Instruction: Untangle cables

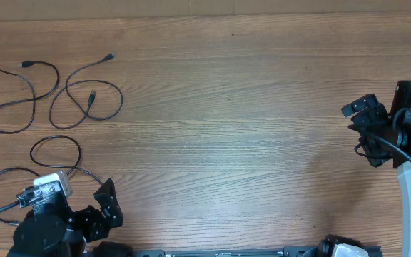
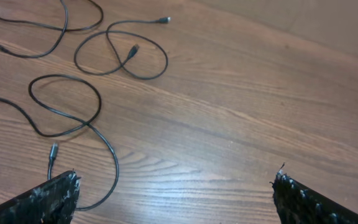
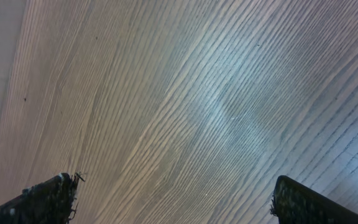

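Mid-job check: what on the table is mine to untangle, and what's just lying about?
Job: far-left cable; middle cable; near cable; left gripper and right gripper, both open and empty.
Not the job: thick black wire on the right arm; wooden table.

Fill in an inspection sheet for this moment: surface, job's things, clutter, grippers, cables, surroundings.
Surface: light brown wood-grain table, flat.
Job's things: three thin black flexible cords with small plug ends, all at the far left: far-left cord, middle looped cord, and near cord looping beside the left arm. None seen crossing another.
Clutter: nothing seen.
Grippers: left gripper open, empty, over bare wood by the near cord; right gripper open, empty, over bare wood at the right side.
Cables: thick black wire on the right arm.
Surroundings: pale tan strip beyond the table's far edge.
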Tool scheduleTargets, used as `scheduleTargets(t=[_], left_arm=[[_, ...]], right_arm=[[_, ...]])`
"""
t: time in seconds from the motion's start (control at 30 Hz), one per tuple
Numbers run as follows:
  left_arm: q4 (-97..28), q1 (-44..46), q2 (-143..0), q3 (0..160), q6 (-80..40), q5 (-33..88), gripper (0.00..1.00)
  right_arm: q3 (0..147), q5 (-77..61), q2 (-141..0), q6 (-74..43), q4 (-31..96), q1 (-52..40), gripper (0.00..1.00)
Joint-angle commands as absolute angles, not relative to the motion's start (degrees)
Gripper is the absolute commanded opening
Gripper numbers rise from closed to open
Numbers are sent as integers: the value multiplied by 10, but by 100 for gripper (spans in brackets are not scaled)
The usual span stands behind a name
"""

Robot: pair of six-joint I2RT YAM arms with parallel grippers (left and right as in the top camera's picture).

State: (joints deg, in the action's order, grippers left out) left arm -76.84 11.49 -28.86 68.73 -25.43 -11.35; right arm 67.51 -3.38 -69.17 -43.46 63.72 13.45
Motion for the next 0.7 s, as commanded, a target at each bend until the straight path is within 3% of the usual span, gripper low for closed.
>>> scheduleTargets(t=[0.0, 0.37, 0.67], left_arm=[[-760, 88, -257, 673, -242, -109, 100], [-665, 16, -51, 510, -238, -94, 99], [-437, -14, -2, 332, -102, -13, 100]], right_arm=[[684, -26, -693, -434, 636, 136, 100], [684, -26, -693, -434, 636, 136, 100], [684, -26, -693, -434, 635, 136, 100]])
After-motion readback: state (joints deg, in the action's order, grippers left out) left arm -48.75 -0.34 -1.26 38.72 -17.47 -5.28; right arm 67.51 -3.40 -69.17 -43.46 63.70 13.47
